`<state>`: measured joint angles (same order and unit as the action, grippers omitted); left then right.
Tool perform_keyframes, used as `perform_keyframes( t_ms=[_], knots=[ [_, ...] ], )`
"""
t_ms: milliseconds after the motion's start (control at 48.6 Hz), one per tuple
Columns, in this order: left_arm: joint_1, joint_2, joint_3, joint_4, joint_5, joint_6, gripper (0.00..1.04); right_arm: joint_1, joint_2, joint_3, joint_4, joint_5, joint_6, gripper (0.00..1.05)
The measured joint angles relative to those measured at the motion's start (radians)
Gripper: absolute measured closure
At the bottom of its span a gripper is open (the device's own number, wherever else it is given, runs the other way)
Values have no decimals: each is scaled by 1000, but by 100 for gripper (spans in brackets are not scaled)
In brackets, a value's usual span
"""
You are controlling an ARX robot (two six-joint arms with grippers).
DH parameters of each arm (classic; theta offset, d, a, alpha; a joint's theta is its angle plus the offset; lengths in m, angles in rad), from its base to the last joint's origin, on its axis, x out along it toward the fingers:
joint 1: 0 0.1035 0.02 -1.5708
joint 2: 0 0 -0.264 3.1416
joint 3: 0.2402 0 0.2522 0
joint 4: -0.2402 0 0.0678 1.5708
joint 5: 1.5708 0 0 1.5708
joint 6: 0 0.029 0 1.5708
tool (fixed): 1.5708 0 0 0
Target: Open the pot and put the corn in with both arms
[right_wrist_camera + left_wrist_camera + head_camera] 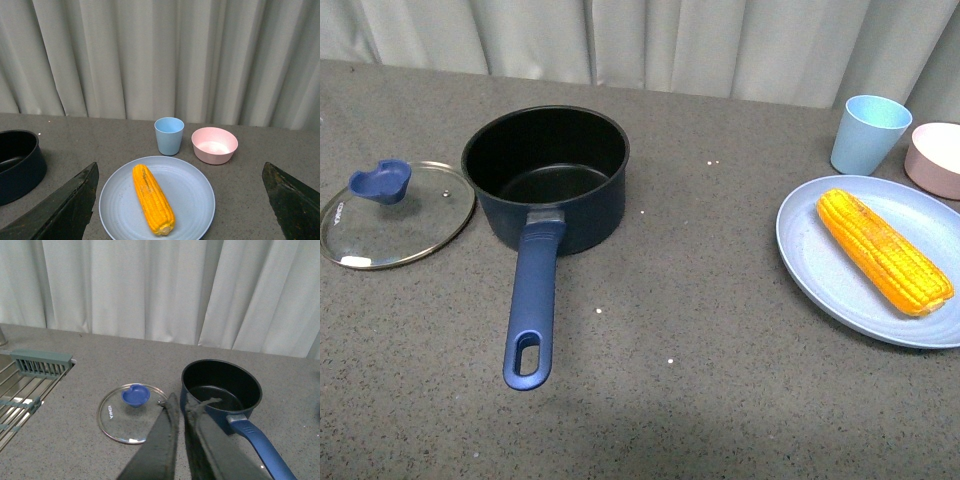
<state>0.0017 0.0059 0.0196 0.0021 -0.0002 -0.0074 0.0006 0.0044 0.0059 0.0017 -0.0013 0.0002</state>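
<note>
Closing the wide-spread right gripper (180, 167) across the middle of the tapered yellow-orange corn cob (885, 252) on the pale blue plate (820, 270) seems best, while the left gripper (182, 407), pinched empty, hangs near the uncovered navy saucepan (570, 225).

Picture edges cut off the pot (17, 165), plate (830, 280) and pink bowl (935, 160).

Kitchen counter, sink rack (22, 390), grey worktop (720, 380), curtains (160, 55)
</note>
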Motion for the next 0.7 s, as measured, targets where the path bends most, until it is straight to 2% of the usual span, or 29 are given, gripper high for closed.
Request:
perform_keyframes(
  t_ms=[41, 82, 123, 185, 226, 329, 350, 432, 473, 556, 700],
  knots=[
    [0, 0, 0, 0, 0, 0, 87, 7, 5, 2, -9, 26, -4, 9],
    [0, -1, 0, 0, 0, 0, 82, 37, 26, 20, -59, 123, -12, 9],
    [0, -1, 0, 0, 0, 0, 74, 91, 86, 45, -110, 274, -24, 9],
    [0, -2, 0, 0, 0, 0, 65, 143, 180, 51, -100, 411, -37, 9],
    [0, -2, 0, 0, 0, 0, 56, 163, 278, 51, -40, 448, -56, 9],
    [0, -2, 0, 0, 0, 0, 35, 121, 566, 85, 150, 352, -58, 9],
    [0, -2, 0, 0, 0, 0, 26, 94, 717, 122, 229, 285, -58, 9],
    [0, -2, 0, 0, 0, 0, 10, 49, 955, 204, 279, 180, -56, 9],
    [0, -2, 0, 0, 0, 0, 5, 36, 1027, 232, 278, 151, -56, 9],
    [0, -2, 0, 0, 0, 2, 7, 8, 1171, 303, 251, 84, -55, 9],
    [0, -2, 0, 0, 0, 2, 6, -18, 1382, 450, 187, 32, -65, 9]
  ],
)
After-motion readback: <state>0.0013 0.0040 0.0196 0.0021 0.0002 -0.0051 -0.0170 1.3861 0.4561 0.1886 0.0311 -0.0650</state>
